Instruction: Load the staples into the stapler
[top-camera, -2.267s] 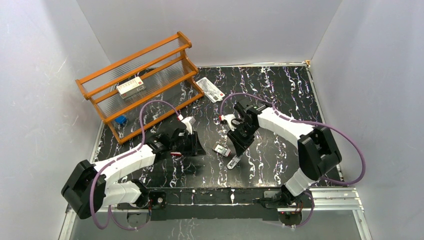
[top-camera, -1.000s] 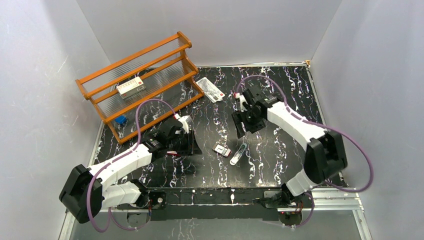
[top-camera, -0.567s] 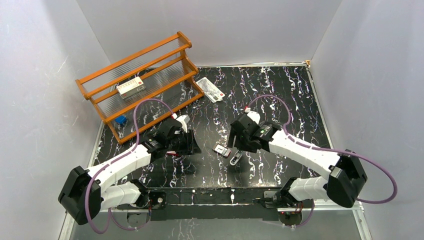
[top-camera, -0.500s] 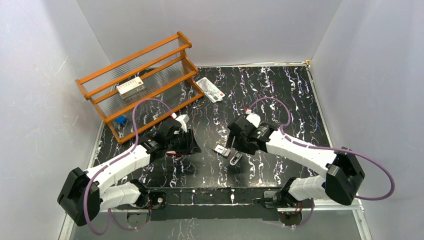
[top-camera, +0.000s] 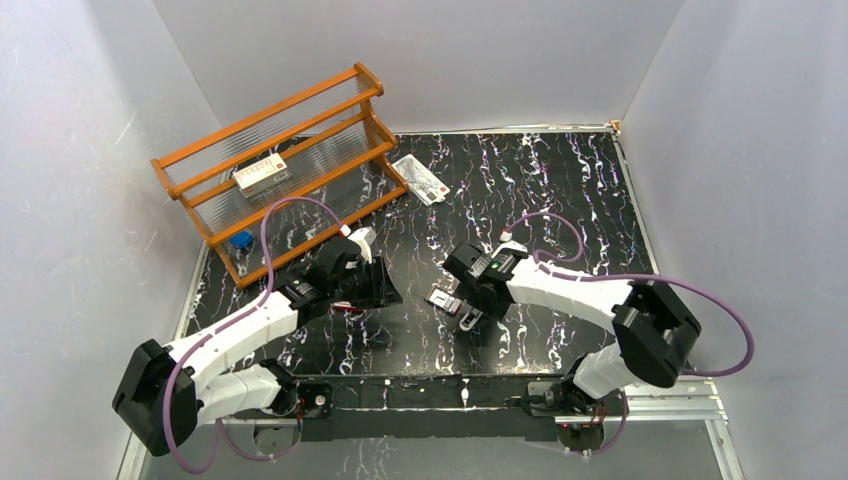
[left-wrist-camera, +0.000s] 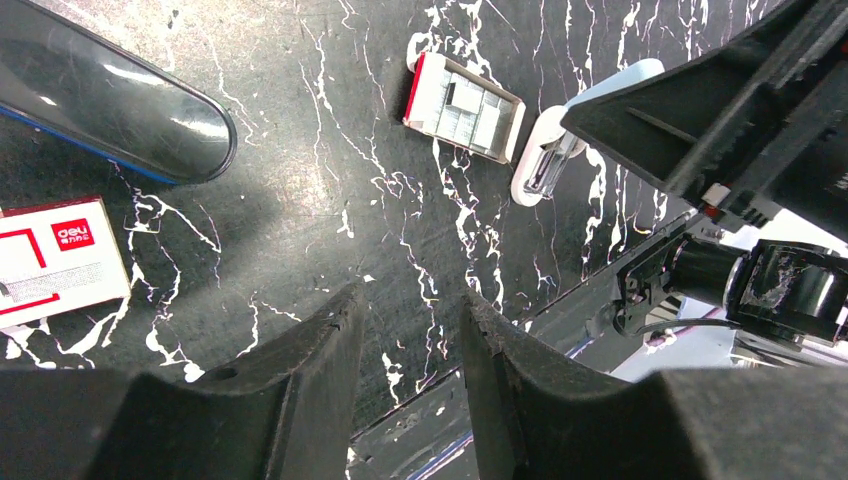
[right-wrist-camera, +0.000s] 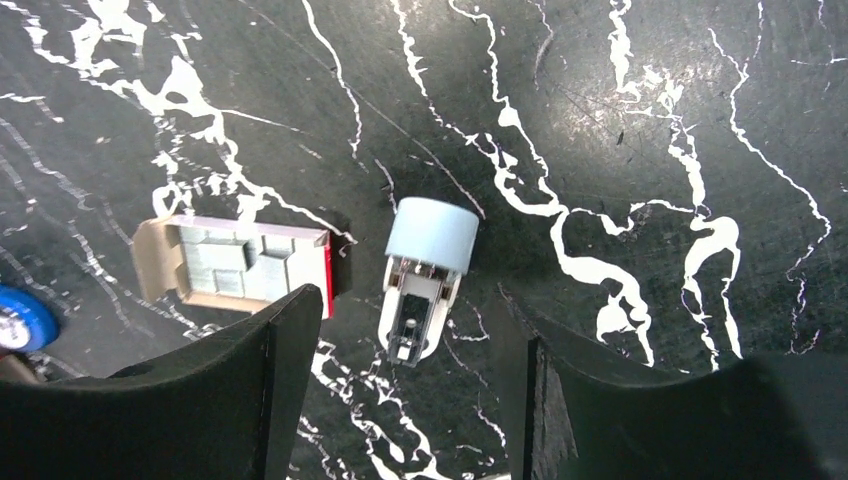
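Tabletop: black marble-look w/ white veins, smooth, slight sheen. Staples: bright silvery metal, in matt pale card tray. Other object: dark, smooth, v. glossy plastic, blue edge. Stapler: matt pale-blue & white plastic, shiny metal inside. Rack: orange wood-look frame, clear ribbed shelves.

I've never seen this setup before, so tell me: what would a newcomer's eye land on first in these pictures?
The orange wooden rack at the table's far left stands out against the black, white-veined tabletop. Near the middle, the right gripper hangs open over an open tray of staples and a small pale blue and white gadget lying beside it.
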